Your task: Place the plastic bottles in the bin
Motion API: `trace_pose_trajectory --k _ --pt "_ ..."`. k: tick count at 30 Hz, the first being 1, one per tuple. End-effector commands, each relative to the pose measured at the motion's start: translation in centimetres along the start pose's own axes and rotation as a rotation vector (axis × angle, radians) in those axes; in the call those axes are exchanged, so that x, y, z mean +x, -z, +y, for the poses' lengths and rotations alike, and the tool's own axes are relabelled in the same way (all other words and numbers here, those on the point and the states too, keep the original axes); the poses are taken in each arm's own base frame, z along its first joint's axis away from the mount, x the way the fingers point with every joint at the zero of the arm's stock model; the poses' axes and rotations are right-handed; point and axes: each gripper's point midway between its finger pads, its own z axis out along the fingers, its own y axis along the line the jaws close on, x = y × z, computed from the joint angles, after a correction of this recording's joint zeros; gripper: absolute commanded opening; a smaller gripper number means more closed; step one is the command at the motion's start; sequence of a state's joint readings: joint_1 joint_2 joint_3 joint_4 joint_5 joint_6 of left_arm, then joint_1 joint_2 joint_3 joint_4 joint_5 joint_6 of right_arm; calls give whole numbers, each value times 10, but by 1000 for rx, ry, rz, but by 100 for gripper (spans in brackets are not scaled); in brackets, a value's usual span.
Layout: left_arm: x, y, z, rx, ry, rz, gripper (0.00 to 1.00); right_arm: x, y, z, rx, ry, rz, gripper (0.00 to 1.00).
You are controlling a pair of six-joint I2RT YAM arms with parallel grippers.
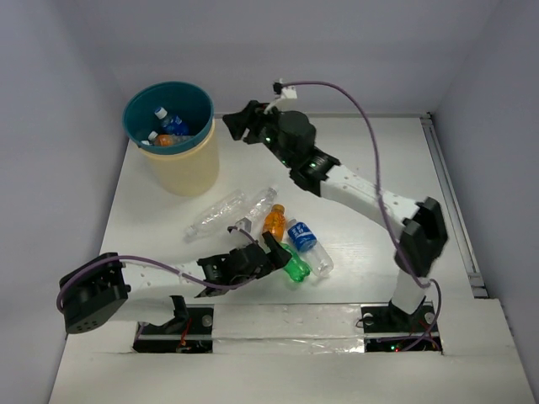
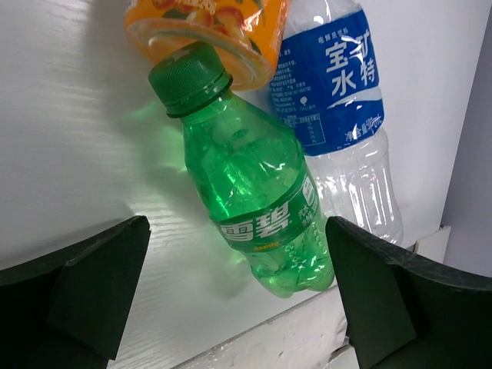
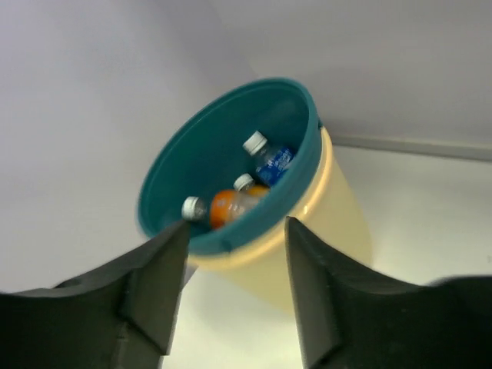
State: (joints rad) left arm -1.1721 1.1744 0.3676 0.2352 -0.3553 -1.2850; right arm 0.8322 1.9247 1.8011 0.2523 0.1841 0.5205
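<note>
Left tool (image 2: 237, 231), fingers apart, brackets the green bottle (image 2: 254, 192) lying on the bench (image 2: 69, 138); the bin (image 1: 181, 172) stands at eleven o'clock. I should close squarely across the labelled body, clear of the orange bottle (image 2: 207, 31) at its cap. My right tool (image 3: 234, 231) hangs apart, empty, facing the bin.

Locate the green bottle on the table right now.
Seen from above, the green bottle lies near the front edge of the table, just ahead of the open left gripper, cap by the orange bottle, blue-labelled bottle alongside.
</note>
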Motion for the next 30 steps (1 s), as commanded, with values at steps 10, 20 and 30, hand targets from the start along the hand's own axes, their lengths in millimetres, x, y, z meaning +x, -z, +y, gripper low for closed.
trace_pose_trajectory --k 10,20,30 --pt "-12 -16 -15 -42 2 -83 99 -19 187 -37 77 82 78 61" --pt "-15 -26 -10 -84 -9 -114 91 58 279 -92 173 28 297 73" --pt "-11 -31 1 -113 -18 -113 59 142 306 -139 334 -26 542 100"
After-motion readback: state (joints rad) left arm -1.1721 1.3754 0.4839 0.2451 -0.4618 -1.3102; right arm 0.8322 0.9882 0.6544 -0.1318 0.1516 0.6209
